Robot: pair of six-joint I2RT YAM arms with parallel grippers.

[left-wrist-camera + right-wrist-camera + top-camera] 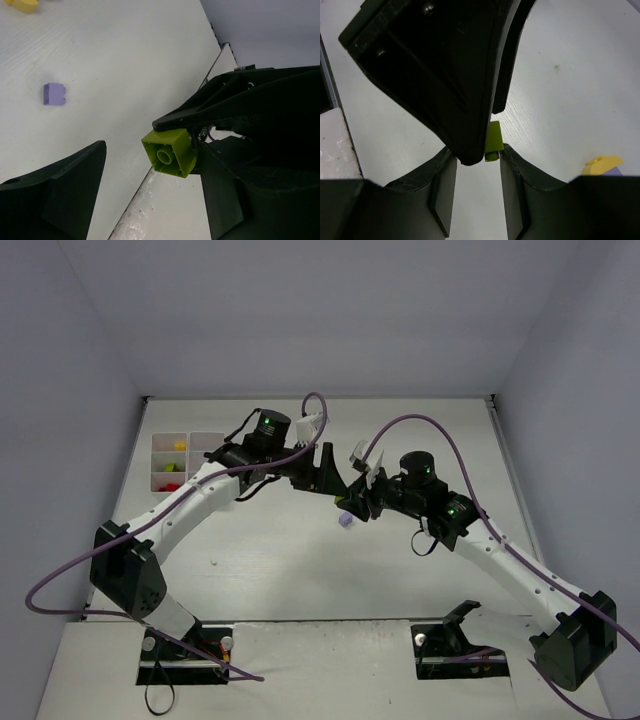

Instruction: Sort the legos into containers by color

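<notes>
My two grippers meet above the middle of the table. A lime green brick (169, 152) sits at the tips of my right gripper (476, 156), pressed between its two fingers; the brick also shows in the right wrist view (493, 141). My left gripper (150, 172) is wide open, and the brick is beside its right finger. From above, the left gripper (325, 468) and right gripper (362, 490) overlap. A lilac brick (346, 521) lies on the table below them (54, 94). The white tray (207, 445) stands at the far left.
The tray holds a yellow brick (180, 445) and red and green ones (170, 484). A yellow brick (602, 163) lies on the table near the lilac one, also at the top edge of the left wrist view (22, 5). Purple cables loop over both arms.
</notes>
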